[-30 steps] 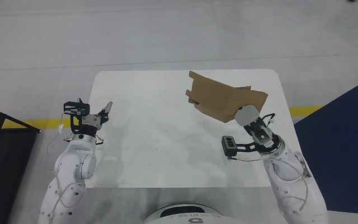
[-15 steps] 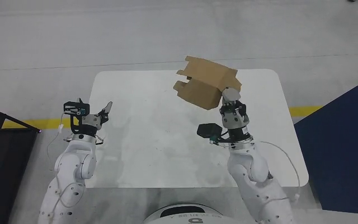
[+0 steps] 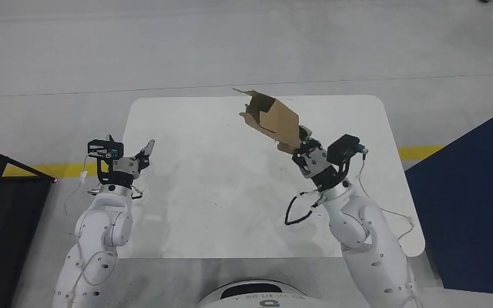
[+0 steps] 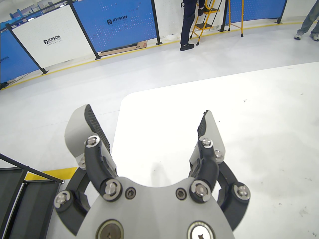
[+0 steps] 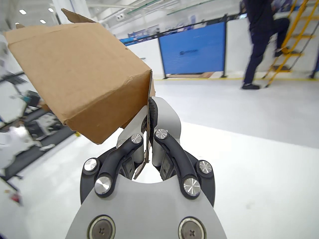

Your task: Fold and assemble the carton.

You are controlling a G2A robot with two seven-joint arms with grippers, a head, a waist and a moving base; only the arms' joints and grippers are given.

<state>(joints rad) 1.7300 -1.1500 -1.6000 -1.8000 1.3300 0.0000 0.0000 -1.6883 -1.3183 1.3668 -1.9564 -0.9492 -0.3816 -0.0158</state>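
The right claw [image 5: 149,110], clamped on a flap of the carton [image 3: 271,119], has swung it up above the desk [image 3: 208,200] toward its far middle, seemingly opening it from nearly flat into box shape for folding, while the left claw [image 4: 147,118] waits with fingers apart.

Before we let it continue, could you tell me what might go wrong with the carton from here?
1. The right gripper pinches only one thin flap edge of the carton, so it could slip or tear.
2. The open left gripper sits far off, giving no support.
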